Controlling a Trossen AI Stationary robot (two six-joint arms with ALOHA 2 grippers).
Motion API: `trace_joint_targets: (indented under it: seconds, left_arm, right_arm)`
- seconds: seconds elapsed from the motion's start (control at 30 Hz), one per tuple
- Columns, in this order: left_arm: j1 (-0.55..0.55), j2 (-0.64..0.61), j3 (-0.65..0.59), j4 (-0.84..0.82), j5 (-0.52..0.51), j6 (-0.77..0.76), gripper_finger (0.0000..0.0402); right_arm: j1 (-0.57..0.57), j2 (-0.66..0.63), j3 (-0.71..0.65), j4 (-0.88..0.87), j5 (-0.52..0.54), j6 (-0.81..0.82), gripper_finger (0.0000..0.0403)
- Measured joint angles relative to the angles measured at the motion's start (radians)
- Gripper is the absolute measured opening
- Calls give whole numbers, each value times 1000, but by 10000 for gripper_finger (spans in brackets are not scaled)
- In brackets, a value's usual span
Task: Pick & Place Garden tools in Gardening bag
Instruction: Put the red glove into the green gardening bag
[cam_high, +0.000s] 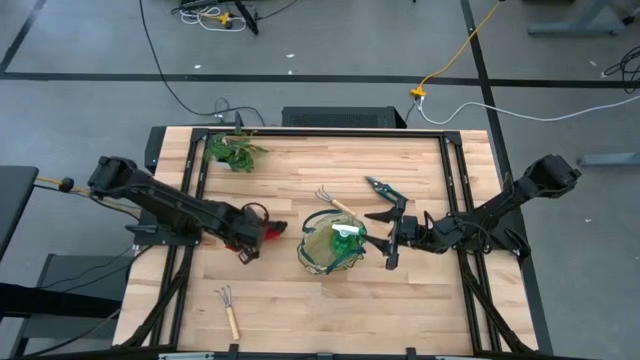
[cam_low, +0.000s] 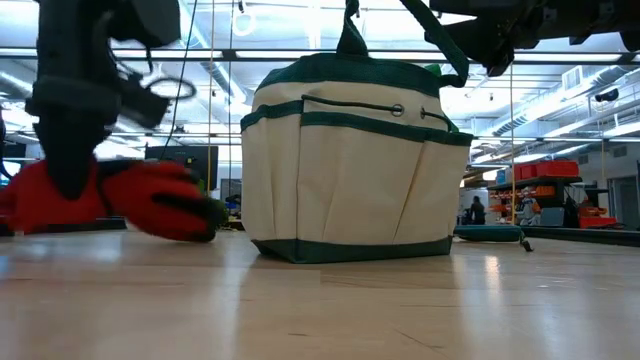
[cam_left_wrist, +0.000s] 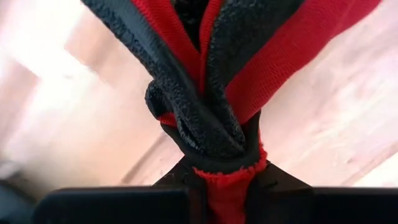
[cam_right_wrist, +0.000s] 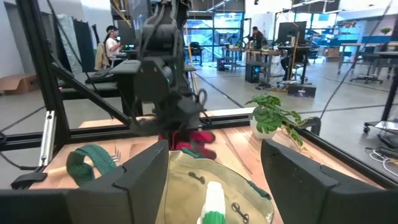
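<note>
The red gloves (cam_low: 150, 200) with black palms sit low over the table, left of the gardening bag (cam_high: 333, 247), and my left gripper (cam_high: 245, 240) is shut on them. The cream bag with green trim (cam_low: 355, 160) stands upright at mid-table, with a green spray bottle with a white head (cam_right_wrist: 213, 200) inside it. My right gripper (cam_high: 388, 240) hovers open and level at the bag's right, above its rim. One rake (cam_high: 330, 201) lies just behind the bag. Another rake (cam_high: 228, 310) lies near the front edge. The pruning shears (cam_high: 384, 190) lie at the far right of the bag. My left gripper pinches a bunched fold of the gloves (cam_left_wrist: 214, 134) between its two fingers, several layers of red cloth and black palm together. The fingers come from above, pointing down. The gloves spread out sideways below the fingers (cam_low: 165, 205). I cannot tell whether their lowest part touches the table.
A leafy potted plant (cam_high: 235, 152) stands at the far left of the table. Dark frame rails (cam_high: 455, 180) run along the table's sides. People sit and stand at desks in the room beyond (cam_right_wrist: 112, 43).
</note>
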Motion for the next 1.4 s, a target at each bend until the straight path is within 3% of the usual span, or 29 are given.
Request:
trace_joint_targets:
  seconds: [0.2, 0.6, 1.0, 1.4]
  left_arm:
    - [0, -150, 37, -68, -168, -12, 46]
    - [-1, -404, 52, 92, -428, 136, 46]
    - [-1, -409, 52, 446, -412, 475, 46]
    - [-1, -367, 53, 688, -288, 682, 46]
  right_arm:
    - [0, 0, 0, 0, 12, 0, 258]
    - [0, 0, 0, 9, 36, 0, 258]
    - [0, 0, 0, 31, 36, 0, 258]
    - [0, 0, 0, 76, 36, 0, 258]
